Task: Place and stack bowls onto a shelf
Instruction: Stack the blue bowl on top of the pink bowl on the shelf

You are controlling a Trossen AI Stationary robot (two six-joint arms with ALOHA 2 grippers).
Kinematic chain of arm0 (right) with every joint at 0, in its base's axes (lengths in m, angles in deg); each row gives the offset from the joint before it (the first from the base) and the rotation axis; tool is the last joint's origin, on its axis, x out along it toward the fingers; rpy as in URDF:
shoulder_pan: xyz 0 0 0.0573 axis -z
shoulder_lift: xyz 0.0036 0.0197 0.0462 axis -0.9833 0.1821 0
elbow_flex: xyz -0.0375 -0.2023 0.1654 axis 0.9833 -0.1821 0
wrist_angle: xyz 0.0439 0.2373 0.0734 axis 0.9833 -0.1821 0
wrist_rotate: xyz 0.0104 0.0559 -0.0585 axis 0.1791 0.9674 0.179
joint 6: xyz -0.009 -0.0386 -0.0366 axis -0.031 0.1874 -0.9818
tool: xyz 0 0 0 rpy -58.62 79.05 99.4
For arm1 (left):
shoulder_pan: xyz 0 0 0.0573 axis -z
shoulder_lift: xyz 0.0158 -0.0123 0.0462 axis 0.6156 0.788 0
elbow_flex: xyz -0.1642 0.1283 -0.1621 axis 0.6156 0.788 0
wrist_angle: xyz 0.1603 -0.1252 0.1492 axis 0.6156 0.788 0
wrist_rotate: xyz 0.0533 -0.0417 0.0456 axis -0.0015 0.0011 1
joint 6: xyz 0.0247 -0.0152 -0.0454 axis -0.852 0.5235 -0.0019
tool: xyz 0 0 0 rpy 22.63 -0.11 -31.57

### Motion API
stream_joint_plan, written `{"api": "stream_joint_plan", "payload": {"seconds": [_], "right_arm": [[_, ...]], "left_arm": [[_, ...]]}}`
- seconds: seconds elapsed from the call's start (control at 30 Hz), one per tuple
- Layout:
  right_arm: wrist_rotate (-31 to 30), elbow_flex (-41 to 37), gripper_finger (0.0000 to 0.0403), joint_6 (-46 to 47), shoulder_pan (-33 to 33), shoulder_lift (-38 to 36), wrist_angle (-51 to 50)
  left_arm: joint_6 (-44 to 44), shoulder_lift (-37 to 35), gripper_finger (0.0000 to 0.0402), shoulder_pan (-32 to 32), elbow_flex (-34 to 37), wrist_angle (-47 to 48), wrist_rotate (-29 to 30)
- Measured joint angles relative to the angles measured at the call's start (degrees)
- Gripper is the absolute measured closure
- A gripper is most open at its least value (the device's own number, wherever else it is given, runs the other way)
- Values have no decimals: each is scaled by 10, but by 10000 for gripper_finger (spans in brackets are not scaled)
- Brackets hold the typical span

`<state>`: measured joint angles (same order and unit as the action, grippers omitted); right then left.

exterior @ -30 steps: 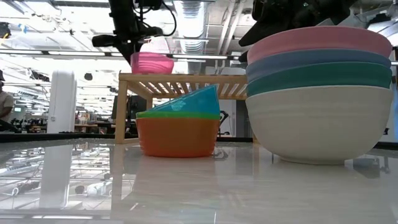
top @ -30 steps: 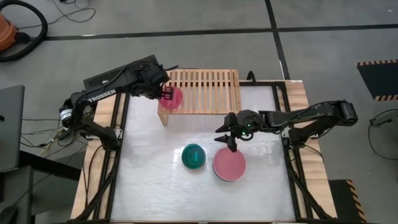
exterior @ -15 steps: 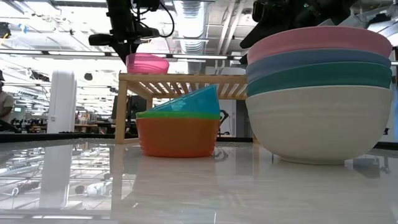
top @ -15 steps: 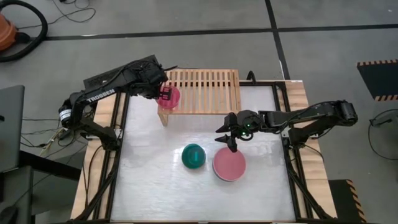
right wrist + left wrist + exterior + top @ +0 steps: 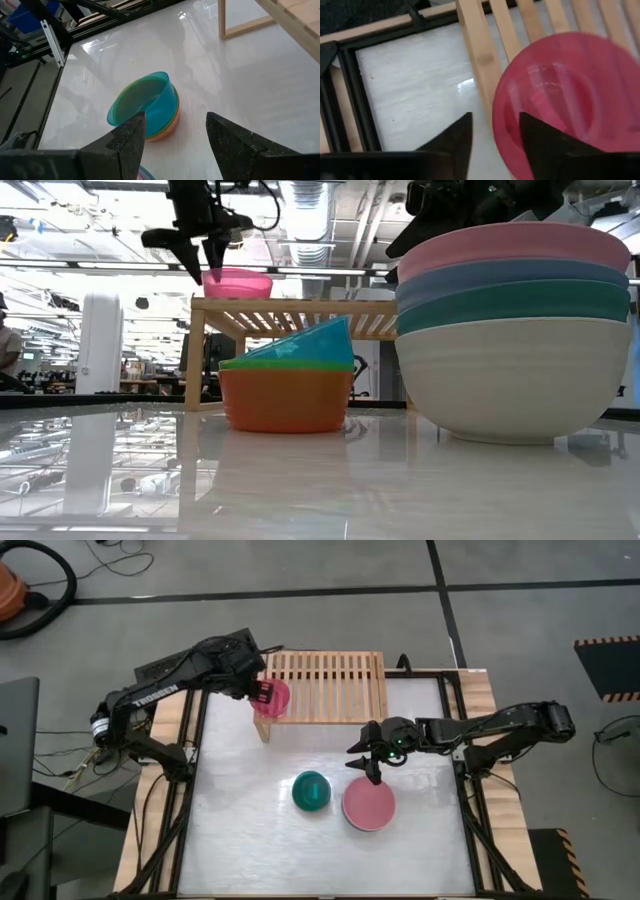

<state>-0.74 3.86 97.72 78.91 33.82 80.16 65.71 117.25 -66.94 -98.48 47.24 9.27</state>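
Note:
The light-wood shelf [image 5: 330, 685] stands at the table's far edge. A magenta bowl [image 5: 274, 697] rests upright on its left end [image 5: 237, 283]. My left gripper [image 5: 495, 135] stands open over the bowl's left rim. Mid-table an orange bowl holds a green one and a tilted cyan one [image 5: 311, 790] [image 5: 145, 105]. To their right is a stack of larger bowls, pink on top [image 5: 368, 804], over blue, teal and cream-white [image 5: 515, 330]. My right gripper [image 5: 365, 765] hovers open just beyond that stack, fingers empty. My left gripper comes from above, pointing down, astride the magenta bowl's left rim [image 5: 496, 107], one finger over the inside and one outside. Whether either finger touches the rim, I cannot tell. The bowl sits level on the shelf's slats.
A black flat device [image 5: 165, 668] lies beyond the table's far left corner under my left arm. The table's black frame [image 5: 195, 740] runs along both sides. White tabletop [image 5: 250, 850] stretches toward the near edge. A person shows at the low view's far left [image 5: 6, 345].
My left gripper has opened and let go of the magenta bowl after shifting it slightly toward the table's left. The bowl, held a little tilted before, now sits level on the shelf's left end. My right arm has kept still.

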Motion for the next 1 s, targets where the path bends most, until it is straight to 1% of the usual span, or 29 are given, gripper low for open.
{"api": "stream_joint_plan", "payload": {"seconds": [0.07,0.13,0.2,0.27,0.4,0.5,0.57,0.67,0.77,0.87,1.0], "right_arm": [[0,0,168,0,0,0,0],[0,0,168,0,0,0,-1],[0,0,168,0,0,0,-2],[0,0,168,0,0,0,-2],[0,0,168,0,0,0,-3],[0,0,168,0,0,0,-3],[0,0,168,0,0,0,-4],[0,0,168,0,0,0,-4],[0,0,168,0,0,0,-6],[-10,0,168,-1,0,0,-17],[-16,0,168,2,0,0,-31]], "left_arm": [[-2,-12,216,-4,-17,4,-5],[-14,-31,198,-5,-39,6,-23],[-47,-53,190,-1,-59,4,-51],[-89,-75,188,15,-75,3,-87],[-182,-114,187,76,-88,-7,-152],[-199,-132,187,154,-81,-40,-159],[-191,-131,187,215,-70,-63,-131],[-188,-102,187,305,-52,-103,-62],[-199,-62,187,371,-34,-137,15],[-225,-17,187,411,-18,-167,56],[-260,51,187,428,-9,-182,72]]}}
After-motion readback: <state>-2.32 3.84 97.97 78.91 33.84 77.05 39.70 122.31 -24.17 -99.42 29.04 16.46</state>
